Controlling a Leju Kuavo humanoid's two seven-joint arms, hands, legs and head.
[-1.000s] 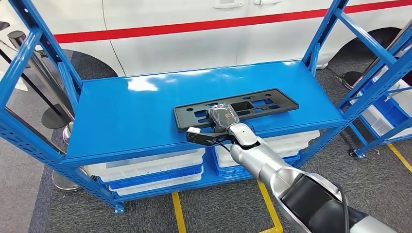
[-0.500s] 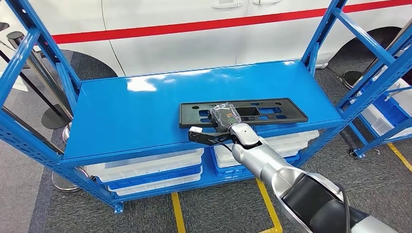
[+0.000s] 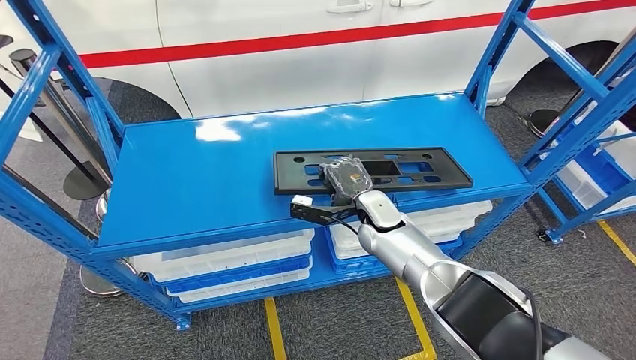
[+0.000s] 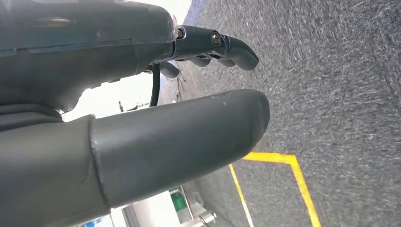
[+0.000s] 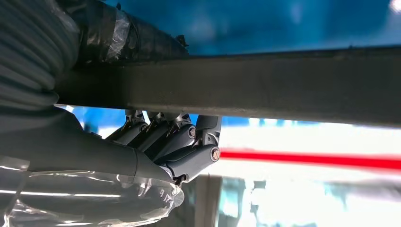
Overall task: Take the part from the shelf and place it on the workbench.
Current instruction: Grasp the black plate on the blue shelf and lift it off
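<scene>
On the blue shelf [image 3: 202,180], the right hand [image 3: 346,178] gripped the black plastic part [image 3: 420,169].

Seen from the head, the long, flat part with its cut-out slots lay along the front half of the shelf top, and the hand, wrapped in clear film, covered its near edge left of the middle. At the right wrist, the dark fingers [image 5: 187,142] were curled tight against the part's edge [image 5: 283,85]. Beside the grey floor with its yellow line [image 4: 288,182], the left hand [image 4: 189,90] held nothing, thumb and fingers apart.
</scene>
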